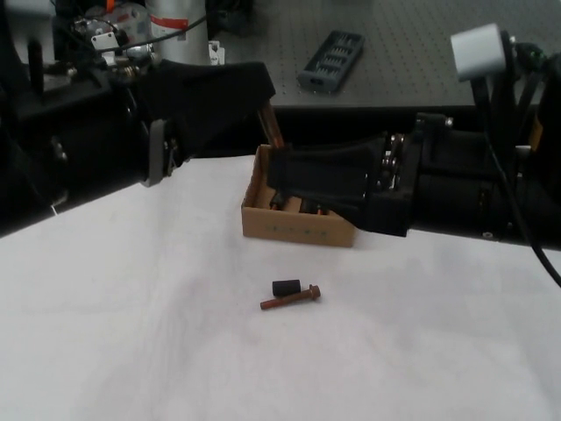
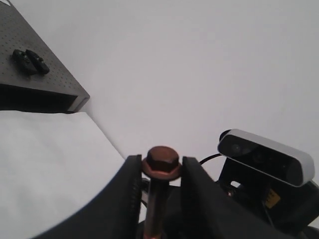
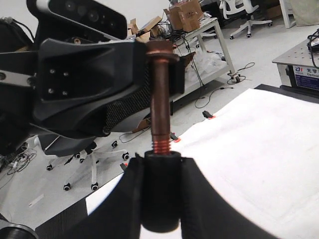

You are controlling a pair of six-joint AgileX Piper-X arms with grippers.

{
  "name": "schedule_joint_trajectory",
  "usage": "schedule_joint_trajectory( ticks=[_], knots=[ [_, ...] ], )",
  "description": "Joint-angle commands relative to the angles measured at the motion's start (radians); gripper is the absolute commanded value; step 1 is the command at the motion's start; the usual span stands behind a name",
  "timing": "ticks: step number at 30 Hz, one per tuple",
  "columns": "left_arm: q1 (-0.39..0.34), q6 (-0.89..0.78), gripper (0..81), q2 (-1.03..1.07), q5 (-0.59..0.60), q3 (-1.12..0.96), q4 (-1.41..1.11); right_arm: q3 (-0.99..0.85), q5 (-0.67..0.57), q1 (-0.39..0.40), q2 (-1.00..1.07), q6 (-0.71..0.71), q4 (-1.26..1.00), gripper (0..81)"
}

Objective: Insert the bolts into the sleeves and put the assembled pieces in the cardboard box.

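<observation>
1. L hand (image 2: 161, 167) was clenched on the bolt (image 2: 160, 164) just under its hex head, w/ a finger on each side of the shank. The head stuck out past the fingertips.
2. R hand (image 3: 162, 169) was clenched on the sleeve (image 3: 160, 199), a black tube, open end facing the bolt.
3. Bolt & sleeve were in line. The threaded tip sat at the sleeve's mouth w/ a few threads showing above the rim. Most of the shank was bare between the 2 hands.
4. In the high view the two met in the air over the far left corner of the box (image 1: 294, 230). R hand's dark body hung across much of the box opening from the right side.
5. The box sat on the white-covered desk (image 1: 131, 333), close to the cover's far edge. Its near wall & left edge were in plain sight. Dark & copper bits lay inside under R hand, too hidden to tell apart.
6. A loose bolt (image 1: 289, 300) lay flat in front of the box w/ a strip of cover between them, head to the right. A loose sleeve (image 1: 286, 287) lay just behind it, beside or touching; couldn't tell which.
7. White cover ran wide to the front, left & right of that loose pair.
8. L arm came in from the far left, above the cover's edge. R arm came in low from the right.
9. Past the far edge was a grey perforated bench w/ a black case (image 1: 331, 60), well apart from the box.
</observation>
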Motion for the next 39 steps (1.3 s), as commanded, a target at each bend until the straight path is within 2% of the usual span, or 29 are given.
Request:
schedule_joint_trajectory(
  ticks=[1, 13, 22, 25, 28, 30, 31, 34, 39],
  knots=[
    [-0.006, 0.024, 0.6, -0.013, 0.089, -0.005, 0.038, -0.012, 0.039, -0.015, -0.012, -0.001, -0.029, 1.9],
    [-0.006, 0.061, 0.6, -0.013, 0.173, -0.005, 0.141, -0.012, 0.015, -0.017, -0.012, -0.009, -0.029, 1.9],
    [-0.006, 0.092, 0.1, -0.013, 0.176, -0.005, 0.136, -0.012, 0.012, -0.017, -0.012, -0.009, -0.029, 1.9],
    [-0.004, 0.103, 10.3, -0.013, 0.176, -0.005, 0.127, -0.012, 0.002, -0.017, -0.012, -0.009, -0.029, 1.9],
    [-0.004, 0.090, 37.1, -0.013, 0.176, -0.005, 0.106, -0.012, 0.001, -0.017, -0.012, -0.009, -0.029, 1.9],
    [-0.004, 0.070, 51.9, -0.013, 0.176, -0.005, 0.096, -0.012, 0.001, -0.017, -0.012, -0.009, -0.029, 1.9],
    [-0.004, 0.067, 53.9, -0.013, 0.179, -0.005, 0.088, -0.012, 0.001, -0.017, -0.012, -0.009, -0.029, 1.9],
    [-0.004, 0.063, 48.3, -0.013, 0.182, -0.005, 0.053, -0.012, 0.001, -0.017, -0.012, -0.009, -0.029, 1.9],
    [0.002, 0.029, 47.5, -0.024, 0.174, -0.005, -0.030, -0.012, -0.006, -0.017, -0.012, -0.009, 0.000, 1.9]
  ],
)
